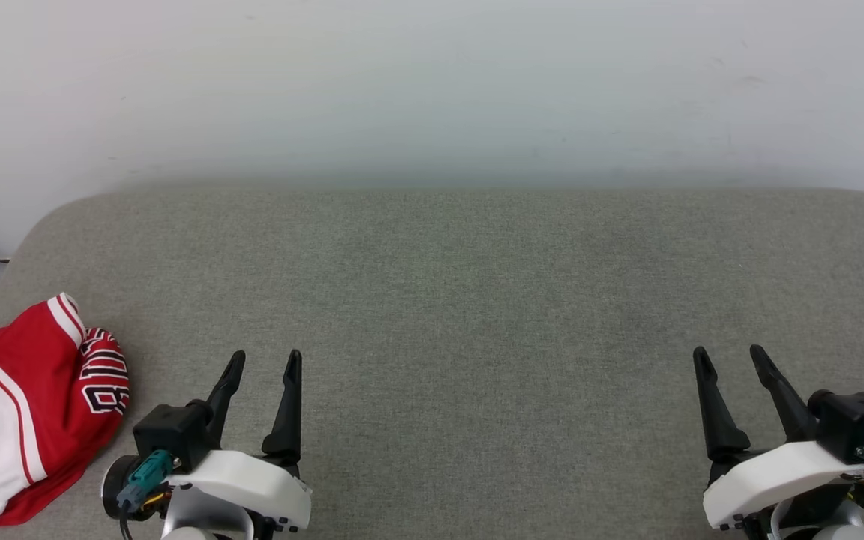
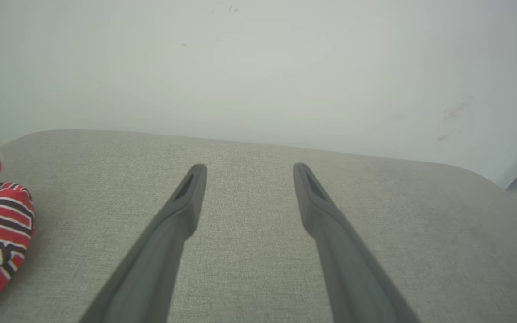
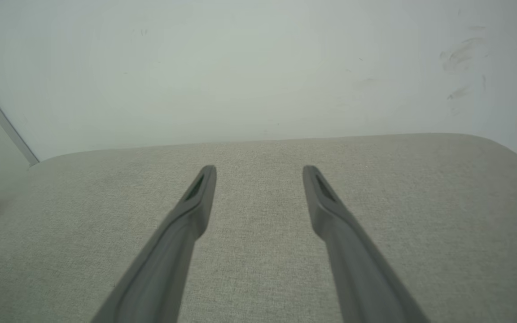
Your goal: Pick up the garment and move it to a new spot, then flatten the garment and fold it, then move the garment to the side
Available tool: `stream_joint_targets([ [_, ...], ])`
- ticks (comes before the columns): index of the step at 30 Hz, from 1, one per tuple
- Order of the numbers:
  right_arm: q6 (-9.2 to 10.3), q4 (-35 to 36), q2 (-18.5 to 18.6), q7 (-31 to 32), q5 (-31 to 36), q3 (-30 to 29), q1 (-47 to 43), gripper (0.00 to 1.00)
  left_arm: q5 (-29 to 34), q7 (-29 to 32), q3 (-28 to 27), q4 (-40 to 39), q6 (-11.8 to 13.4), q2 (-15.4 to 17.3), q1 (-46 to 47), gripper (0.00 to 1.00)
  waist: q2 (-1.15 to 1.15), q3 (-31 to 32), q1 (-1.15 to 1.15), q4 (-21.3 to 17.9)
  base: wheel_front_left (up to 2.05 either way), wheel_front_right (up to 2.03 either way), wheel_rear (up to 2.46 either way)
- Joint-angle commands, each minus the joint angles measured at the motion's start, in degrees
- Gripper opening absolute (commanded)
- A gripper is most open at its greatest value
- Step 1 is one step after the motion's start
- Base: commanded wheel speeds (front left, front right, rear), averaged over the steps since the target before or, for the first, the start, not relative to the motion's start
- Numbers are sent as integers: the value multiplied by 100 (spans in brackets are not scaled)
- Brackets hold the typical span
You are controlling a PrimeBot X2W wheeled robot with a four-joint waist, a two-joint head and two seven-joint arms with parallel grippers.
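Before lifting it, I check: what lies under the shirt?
The shirt lies bunched on the grey surface. Whether anything is hidden beneath its folds cannot be seen.

One garment [image 1: 27, 409] is counted at the left edge of the single grey padded table [image 1: 477, 300]. Two grippers are counted over the table's near edge, the left gripper [image 1: 265, 355] and the right gripper [image 1: 727, 351], with four dark fingers [image 1: 287, 412] altogether.

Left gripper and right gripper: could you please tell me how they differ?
The left gripper sits close beside the crumpled shirt; the right gripper is far across the grey surface from it. The left one leans rightward, the right one leftward. Both are open and empty.
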State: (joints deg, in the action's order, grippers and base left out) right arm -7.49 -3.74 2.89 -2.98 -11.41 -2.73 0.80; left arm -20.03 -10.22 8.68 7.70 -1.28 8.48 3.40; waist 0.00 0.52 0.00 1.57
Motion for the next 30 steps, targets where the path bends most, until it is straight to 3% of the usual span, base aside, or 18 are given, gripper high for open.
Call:
stream_joint_targets([
  [1,0,85,-4,-12,144,13,-22,100,130,-51,25,-24,27,38,62,100,0,1,0,3,0,0,0],
  [20,1,169,-4,-124,804,22,-77,100,746,-283,24,117,-85,-87,70,100,0,-13,0,120,0,0,0],
  [30,1,199,-3,-200,1039,87,-104,100,1014,-390,-197,271,-170,-209,92,100,0,18,0,552,0,0,0],
])
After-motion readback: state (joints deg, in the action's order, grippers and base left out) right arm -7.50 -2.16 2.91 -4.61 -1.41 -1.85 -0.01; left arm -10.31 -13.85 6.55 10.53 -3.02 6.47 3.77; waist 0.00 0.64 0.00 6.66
